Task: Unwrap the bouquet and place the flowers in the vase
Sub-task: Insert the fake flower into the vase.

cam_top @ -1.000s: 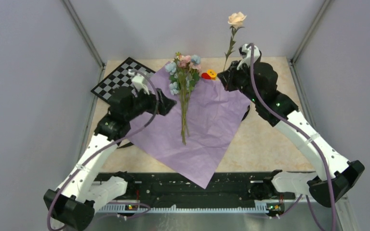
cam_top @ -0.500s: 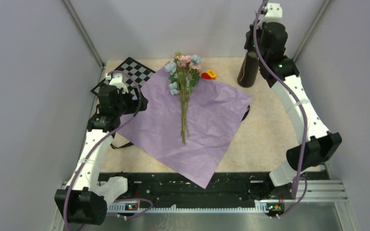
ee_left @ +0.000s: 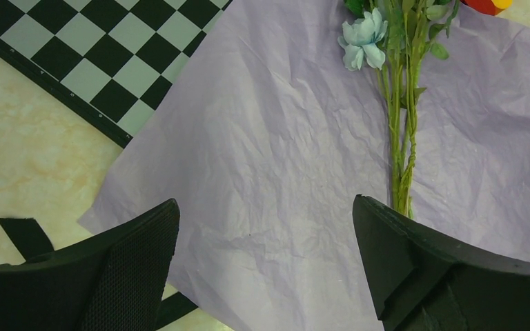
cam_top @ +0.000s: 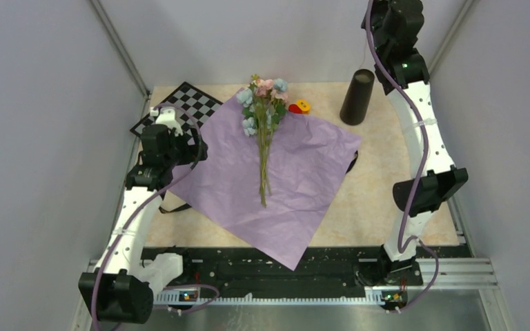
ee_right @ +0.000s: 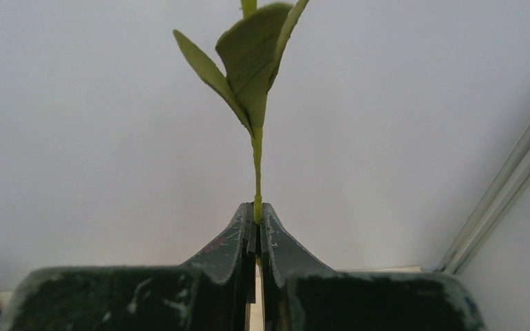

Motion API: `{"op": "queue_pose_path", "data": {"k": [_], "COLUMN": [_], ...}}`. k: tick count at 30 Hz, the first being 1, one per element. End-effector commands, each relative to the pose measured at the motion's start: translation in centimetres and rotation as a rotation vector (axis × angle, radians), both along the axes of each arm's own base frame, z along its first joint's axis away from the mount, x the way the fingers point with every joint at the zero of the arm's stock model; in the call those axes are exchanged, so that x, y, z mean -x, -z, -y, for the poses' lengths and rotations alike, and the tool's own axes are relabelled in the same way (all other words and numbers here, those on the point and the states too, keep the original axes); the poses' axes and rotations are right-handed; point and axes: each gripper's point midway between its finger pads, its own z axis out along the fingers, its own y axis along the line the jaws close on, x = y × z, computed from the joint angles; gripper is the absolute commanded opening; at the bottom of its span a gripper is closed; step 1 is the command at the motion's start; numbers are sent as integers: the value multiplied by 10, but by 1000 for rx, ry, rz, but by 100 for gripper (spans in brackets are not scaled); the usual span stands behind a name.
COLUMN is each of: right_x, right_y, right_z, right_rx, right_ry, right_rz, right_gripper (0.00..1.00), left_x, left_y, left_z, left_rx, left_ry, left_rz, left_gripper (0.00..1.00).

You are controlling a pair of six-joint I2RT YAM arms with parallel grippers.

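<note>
The bouquet's lilac paper point(cam_top: 283, 186) lies spread flat on the table. The flowers point(cam_top: 263, 110), pink, white and blue, rest on it with stems pointing toward me. The dark vase point(cam_top: 357, 96) stands upright at the back right. My left gripper point(ee_left: 266, 207) hangs open over the paper's left edge point(ee_left: 248, 158), nothing between its fingers; the stems point(ee_left: 401, 158) lie just right of it. My right arm point(cam_top: 397, 27) is raised high above the vase. In the right wrist view the right gripper point(ee_right: 257, 210) is shut on one thin green stem point(ee_right: 256, 165) with leaves; its bloom is out of view.
A black-and-white checkered board point(cam_top: 179, 107) lies at the back left, partly under the paper. A small red-and-yellow toy block point(cam_top: 299, 107) sits between the flowers and the vase. Black ribbon point(cam_top: 171, 207) pokes out from the paper's left edge. Grey walls enclose the table.
My right arm has risen from beside the vase to high above it, carrying the single stem out of the top view. My left arm drew back left off the paper, then held still.
</note>
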Motion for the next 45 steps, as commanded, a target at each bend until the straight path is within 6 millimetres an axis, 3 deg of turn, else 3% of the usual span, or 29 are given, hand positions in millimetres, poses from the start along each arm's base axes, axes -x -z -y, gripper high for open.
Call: {"op": "queue_pose_path", "data": {"k": [1,8,17,31,45], "right_x": [-7,-27,-54,-85,-101], "right_y": [-19,0,36,130,187], "right_z": [24,38,38,61,73], "right_rx": [0,2,-40,-87,-124], "right_ry": [54,72,36,42,59], "right_rz": [63,32,-29,-200,-292], "right_gripper": [0,0,0,0,0], "left_x": [-2,-3,-5,-6,-7], "left_y": [-4,0,7,12,20], "left_z": [-6,-6,-6,-8,-10], "left_rx": [-22,-22,-19,-8,-8], "left_ry": [-12,-11,-8,-10,-15], "left_rz": [22,9,-16,-34,-61], "left_gripper": [99,99,99,99,99]}}
